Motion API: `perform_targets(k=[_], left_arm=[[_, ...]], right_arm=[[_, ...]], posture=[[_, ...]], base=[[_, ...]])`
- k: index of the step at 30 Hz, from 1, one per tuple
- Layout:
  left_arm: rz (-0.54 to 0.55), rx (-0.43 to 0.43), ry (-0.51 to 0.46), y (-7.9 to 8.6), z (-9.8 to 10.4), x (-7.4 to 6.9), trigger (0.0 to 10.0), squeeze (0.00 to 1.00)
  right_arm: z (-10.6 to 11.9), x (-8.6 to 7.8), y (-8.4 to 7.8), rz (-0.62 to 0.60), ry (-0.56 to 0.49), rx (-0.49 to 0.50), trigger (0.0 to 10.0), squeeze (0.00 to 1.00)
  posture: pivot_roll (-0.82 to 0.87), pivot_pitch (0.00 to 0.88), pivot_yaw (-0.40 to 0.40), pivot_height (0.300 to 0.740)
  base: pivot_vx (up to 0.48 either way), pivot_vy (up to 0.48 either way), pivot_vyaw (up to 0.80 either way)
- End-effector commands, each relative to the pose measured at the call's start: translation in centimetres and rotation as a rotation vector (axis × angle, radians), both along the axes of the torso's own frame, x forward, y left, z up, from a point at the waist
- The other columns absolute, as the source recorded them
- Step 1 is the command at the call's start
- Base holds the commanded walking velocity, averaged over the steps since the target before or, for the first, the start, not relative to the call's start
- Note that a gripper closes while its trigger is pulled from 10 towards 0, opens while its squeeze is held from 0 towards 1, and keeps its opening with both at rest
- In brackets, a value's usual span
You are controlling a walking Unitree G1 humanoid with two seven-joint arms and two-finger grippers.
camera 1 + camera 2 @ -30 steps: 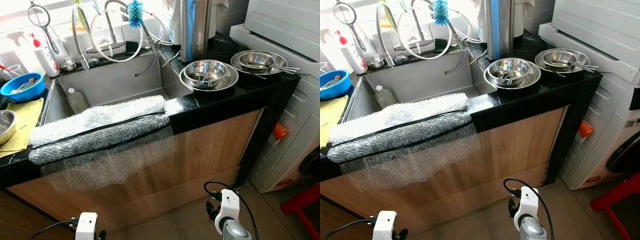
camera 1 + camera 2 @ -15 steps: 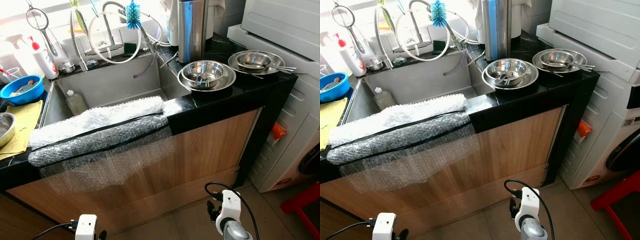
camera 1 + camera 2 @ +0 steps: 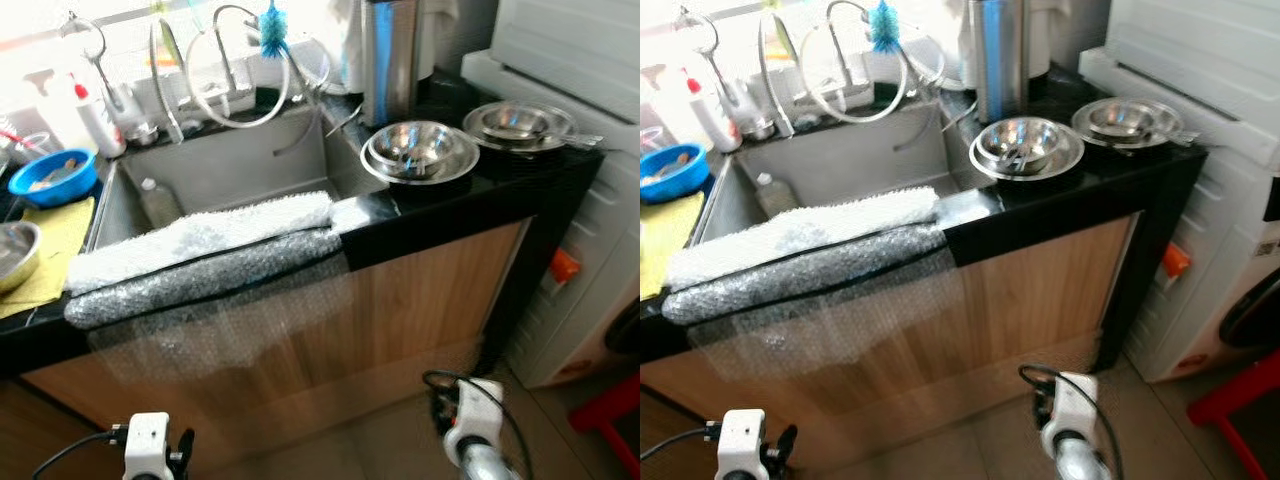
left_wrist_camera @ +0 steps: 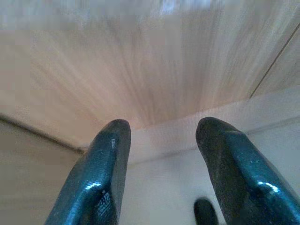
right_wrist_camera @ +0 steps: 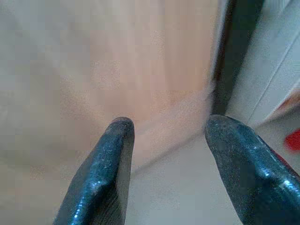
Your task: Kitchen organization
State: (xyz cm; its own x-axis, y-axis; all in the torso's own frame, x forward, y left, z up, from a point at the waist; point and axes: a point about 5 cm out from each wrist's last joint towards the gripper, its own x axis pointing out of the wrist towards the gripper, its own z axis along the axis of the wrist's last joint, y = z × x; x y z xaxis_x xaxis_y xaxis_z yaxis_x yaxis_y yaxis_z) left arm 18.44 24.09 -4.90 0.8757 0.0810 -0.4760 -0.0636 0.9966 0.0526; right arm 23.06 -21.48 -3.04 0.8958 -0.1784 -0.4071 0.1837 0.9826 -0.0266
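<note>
On the black counter [image 3: 470, 190] to the right of the steel sink [image 3: 230, 170] sits a stack of steel bowls on a plate [image 3: 420, 152], with a second set of steel dishes [image 3: 520, 123] further right. A tall steel canister [image 3: 392, 55] stands behind them. Both arms hang low in front of the wooden cabinet [image 3: 400, 300]. My left gripper [image 4: 161, 159] is open with nothing between its fingers, facing the cabinet base. My right gripper [image 5: 168, 159] is open and empty too, near the cabinet's right end.
Bubble wrap [image 3: 200, 255] pads the sink's front edge. A blue bowl [image 3: 50, 180] and a yellow cloth [image 3: 50, 240] lie at the left, a bottle [image 3: 155, 200] inside the sink. A white washing machine [image 3: 590, 250] stands on the right, a red stool [image 3: 1230, 400] beside it.
The whole picture has shifted and blurred a little, so the camera has moved. Both wrists sit slightly farther apart in the eye views. Nothing on the counter has changed.
</note>
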Motion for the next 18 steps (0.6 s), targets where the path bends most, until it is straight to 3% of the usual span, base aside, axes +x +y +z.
perform_targets(k=[1,5,11,13,18], left_arm=[[0.006,-0.002,-0.084,0.0,1.1,0.6,10.0,0.0],[0.01,-0.006,-0.235,-0.3,4.0,1.6,10.0,0.0],[0.047,0.032,-0.344,0.1,6.6,2.3,10.0,0.0],[0.079,0.049,-0.42,0.4,8.9,3.1,10.0,0.0],[0.117,0.062,-0.517,0.6,12.4,4.4,10.0,0.0]], right_arm=[[0.9,0.6,0.5,0.017,-0.066,0.003,10.0,0.0],[2.2,0.7,-0.3,0.012,-0.151,-0.025,10.0,0.0],[4.1,0.1,-0.8,0.033,-0.235,-0.099,10.0,0.0],[5.9,0.7,-0.9,0.058,-0.295,-0.141,10.0,0.0],[8.5,1.9,-0.4,0.111,-0.374,-0.177,10.0,0.0]], posture=[[-0.06,0.0,0.148,0.74],[-0.06,0.0,0.15,0.74],[-0.07,0.0,0.155,0.74],[-0.07,0.0,0.157,0.74],[-0.07,0.0,0.155,0.74]], base=[[0.0,0.0,0.0],[0.0,0.0,0.0],[0.0,0.0,0.0],[0.0,0.0,0.0],[0.0,0.0,0.0]])
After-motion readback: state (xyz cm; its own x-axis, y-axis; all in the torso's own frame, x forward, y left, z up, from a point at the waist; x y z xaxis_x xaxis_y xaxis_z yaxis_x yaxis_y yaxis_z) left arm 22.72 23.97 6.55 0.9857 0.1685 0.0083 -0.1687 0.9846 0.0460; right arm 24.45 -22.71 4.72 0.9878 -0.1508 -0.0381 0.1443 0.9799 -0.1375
